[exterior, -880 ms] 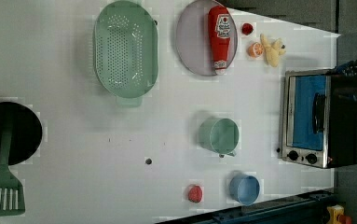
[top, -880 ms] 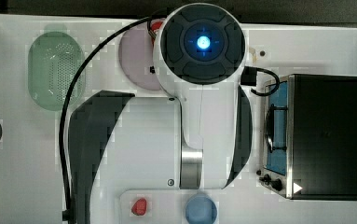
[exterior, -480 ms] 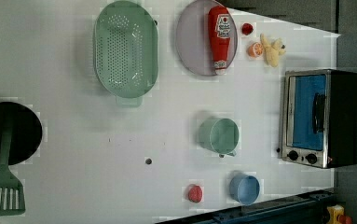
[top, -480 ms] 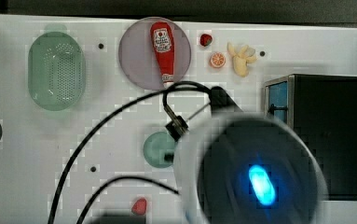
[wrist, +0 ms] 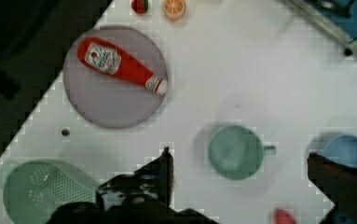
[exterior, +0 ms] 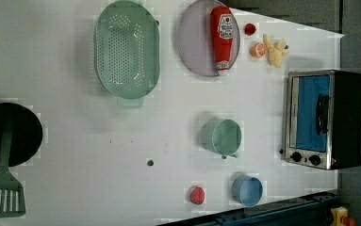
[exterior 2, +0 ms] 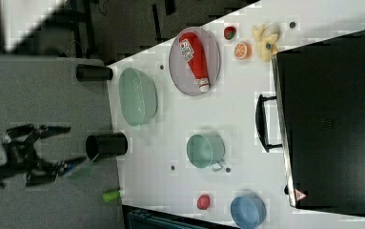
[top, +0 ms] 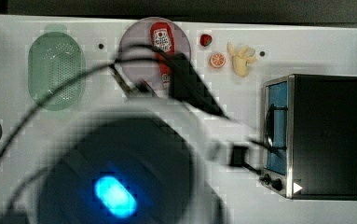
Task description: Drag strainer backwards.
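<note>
The strainer (exterior: 127,49), a pale mint-green oval basket with a perforated bottom, rests on the white table at the left view's upper left, beside the lilac plate. It also appears as the strainer (top: 56,70), the strainer (exterior 2: 138,97) and the strainer (wrist: 41,193). My gripper (wrist: 239,156) hangs high above the table, open wide with nothing held. One dark finger (wrist: 164,170) is next to the strainer in the wrist view, clear of it. The arm (top: 115,172) is a blurred mass close to the top camera.
A lilac plate (exterior: 194,42) carries a ketchup bottle (exterior: 221,35). A green mug (exterior: 221,136), a blue bowl (exterior: 247,190) and a small red piece (exterior: 197,194) stand mid-table. A toaster oven (exterior: 324,117) fills the left view's right side. A black pan (exterior: 8,134) and a green spatula (exterior: 1,190) lie at the left view's left.
In the top view the arm has swung from over the plate, past the lower right, to the lower left. The strainer and the other objects have stayed put.
</note>
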You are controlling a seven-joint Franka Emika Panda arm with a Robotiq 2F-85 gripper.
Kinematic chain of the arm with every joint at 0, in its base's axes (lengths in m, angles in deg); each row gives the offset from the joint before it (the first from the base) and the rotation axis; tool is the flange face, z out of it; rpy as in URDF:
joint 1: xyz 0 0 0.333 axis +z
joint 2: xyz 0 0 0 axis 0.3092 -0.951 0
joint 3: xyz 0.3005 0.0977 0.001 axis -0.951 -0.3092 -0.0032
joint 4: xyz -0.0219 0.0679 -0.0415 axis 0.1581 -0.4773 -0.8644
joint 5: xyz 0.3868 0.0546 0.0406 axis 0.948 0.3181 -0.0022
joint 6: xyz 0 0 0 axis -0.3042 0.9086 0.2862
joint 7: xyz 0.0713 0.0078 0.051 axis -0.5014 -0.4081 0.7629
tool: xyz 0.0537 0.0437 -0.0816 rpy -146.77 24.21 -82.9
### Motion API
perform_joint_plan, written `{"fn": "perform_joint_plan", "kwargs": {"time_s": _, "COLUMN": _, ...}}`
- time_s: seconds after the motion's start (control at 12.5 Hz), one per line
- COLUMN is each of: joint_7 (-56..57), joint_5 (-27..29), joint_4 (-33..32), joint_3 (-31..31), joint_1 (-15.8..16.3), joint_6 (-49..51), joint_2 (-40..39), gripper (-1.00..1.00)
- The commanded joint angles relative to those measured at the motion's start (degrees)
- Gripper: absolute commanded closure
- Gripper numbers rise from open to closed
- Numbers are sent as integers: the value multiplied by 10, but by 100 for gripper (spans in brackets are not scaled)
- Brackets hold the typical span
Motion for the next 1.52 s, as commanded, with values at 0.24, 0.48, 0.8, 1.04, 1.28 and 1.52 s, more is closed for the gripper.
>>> {"fn": "perform_joint_plan", "kwargs": {"time_s": 0.24, "joint_7": -279, "joint_5": 2, "joint_4": -16, "joint_3": -135, "joint_1": 41, "joint_6": -113, "joint_2": -143, "gripper": -100}}
{"fn": "perform_joint_plan", "kwargs": {"time_s": 0.48, "joint_7": -384, "joint_5": 0, "joint_4": 16, "joint_3": -186, "joint_1": 53, "joint_6": -192, "joint_2": -234, "gripper": -100}}
{"fn": "perform_joint_plan", "kwargs": {"time_s": 0.8, "joint_7": -402, "joint_5": 0, "joint_4": 71, "joint_3": -189, "joint_1": 89, "joint_6": -273, "joint_2": -357, "gripper": -100}}
{"fn": "perform_joint_plan", "kwargs": {"time_s": 1.04, "joint_7": -477, "joint_5": 0, "joint_4": 112, "joint_3": -167, "joint_1": 119, "joint_6": -298, "joint_2": -433, "gripper": -100}}
{"fn": "perform_joint_plan", "kwargs": {"time_s": 1.28, "joint_7": -560, "joint_5": 0, "joint_4": 172, "joint_3": -134, "joint_1": 159, "joint_6": -302, "joint_2": -512, "gripper": -100}}
{"fn": "perform_joint_plan", "kwargs": {"time_s": 1.52, "joint_7": -582, "joint_5": 0, "joint_4": 241, "joint_3": -96, "joint_1": 202, "joint_6": -305, "joint_2": -595, "gripper": -100}}
